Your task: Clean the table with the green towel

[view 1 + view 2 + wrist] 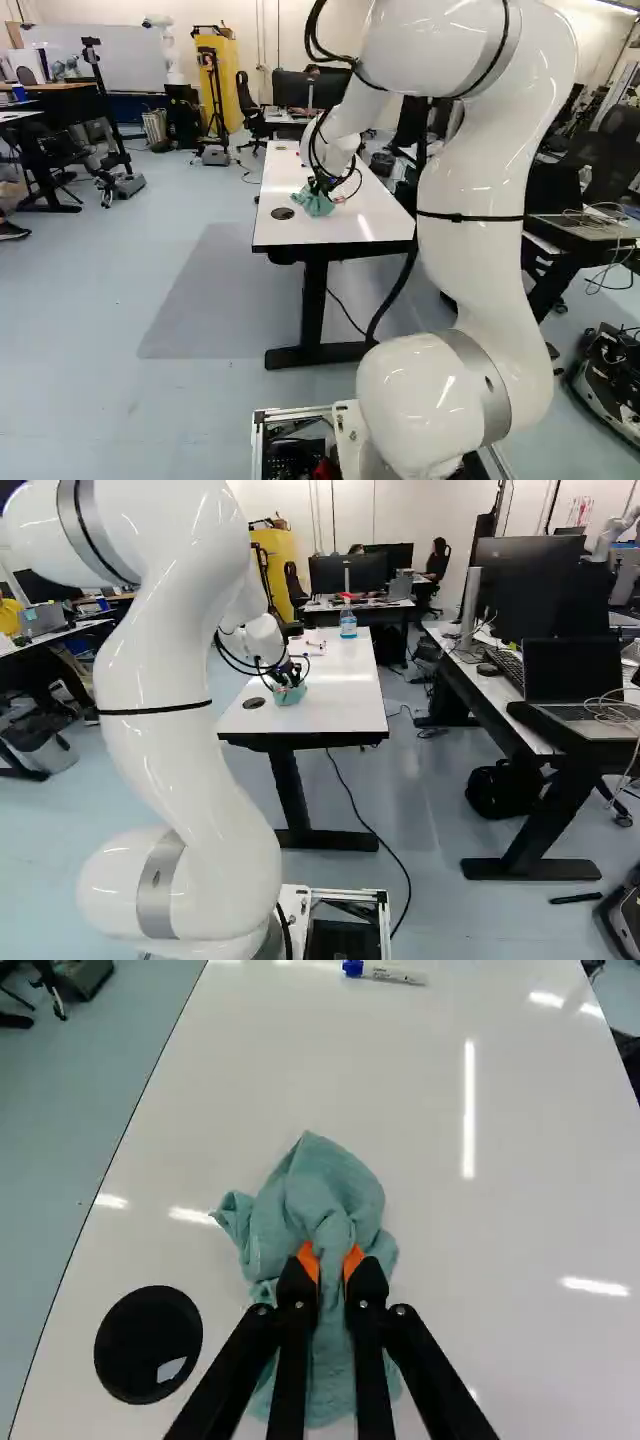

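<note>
Near the left edge of the white table [280,229], my gripper [318,188] is low over the top, with the green towel [313,204] bunched beneath it. The right base view shows the gripper [288,674] and the towel [290,695] there too. In the wrist view the gripper [331,1265] has both orange pads against a pinched fold of the towel [320,1195], from two sides. The cloth spreads ahead of and under the fingers, on the tabletop [520,1260]; the part under them is partly hidden.
A round black grommet [148,1345] lies beside the towel. Farther along the table are a marker [385,972] with a blue cap and a spray bottle [348,620]. Desks with monitors and a laptop [575,685] stand to the right. Another robot [168,50] stands far back.
</note>
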Tool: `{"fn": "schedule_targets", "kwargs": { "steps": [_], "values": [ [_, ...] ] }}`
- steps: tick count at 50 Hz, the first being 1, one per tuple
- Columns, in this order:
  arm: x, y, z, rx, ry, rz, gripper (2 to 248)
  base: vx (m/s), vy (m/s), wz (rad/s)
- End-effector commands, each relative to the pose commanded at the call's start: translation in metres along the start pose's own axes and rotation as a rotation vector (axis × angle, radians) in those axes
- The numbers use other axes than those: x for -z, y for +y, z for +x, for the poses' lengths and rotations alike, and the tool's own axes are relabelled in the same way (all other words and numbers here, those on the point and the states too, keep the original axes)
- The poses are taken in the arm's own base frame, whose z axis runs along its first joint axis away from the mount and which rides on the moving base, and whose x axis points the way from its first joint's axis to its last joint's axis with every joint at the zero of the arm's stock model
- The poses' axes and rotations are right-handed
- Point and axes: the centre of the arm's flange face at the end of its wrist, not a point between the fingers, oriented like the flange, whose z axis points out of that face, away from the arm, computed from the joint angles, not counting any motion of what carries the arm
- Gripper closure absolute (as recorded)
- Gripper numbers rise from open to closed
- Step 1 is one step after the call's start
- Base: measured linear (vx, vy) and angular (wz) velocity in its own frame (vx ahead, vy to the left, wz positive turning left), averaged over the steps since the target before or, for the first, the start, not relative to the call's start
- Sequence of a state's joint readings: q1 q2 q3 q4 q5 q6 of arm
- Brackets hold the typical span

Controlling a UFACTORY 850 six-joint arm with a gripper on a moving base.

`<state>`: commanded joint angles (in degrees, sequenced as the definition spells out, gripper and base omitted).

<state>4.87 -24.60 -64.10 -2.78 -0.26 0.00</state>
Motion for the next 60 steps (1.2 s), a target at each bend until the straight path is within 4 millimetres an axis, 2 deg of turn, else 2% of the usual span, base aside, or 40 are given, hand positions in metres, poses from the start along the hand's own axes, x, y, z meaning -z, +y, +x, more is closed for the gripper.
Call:
{"fn": "schedule_targets", "kwargs": {
  "steps": [16, 60],
  "values": [
    [0.01, 0.0, 0.004, 0.0, 0.005, -0.001, 204, 0.0, 0.0, 0.0],
    [0.068, 0.001, 0.003, 0.0, -0.146, -0.005, 204, 0.0, 0.0, 0.0]
  ]
}}
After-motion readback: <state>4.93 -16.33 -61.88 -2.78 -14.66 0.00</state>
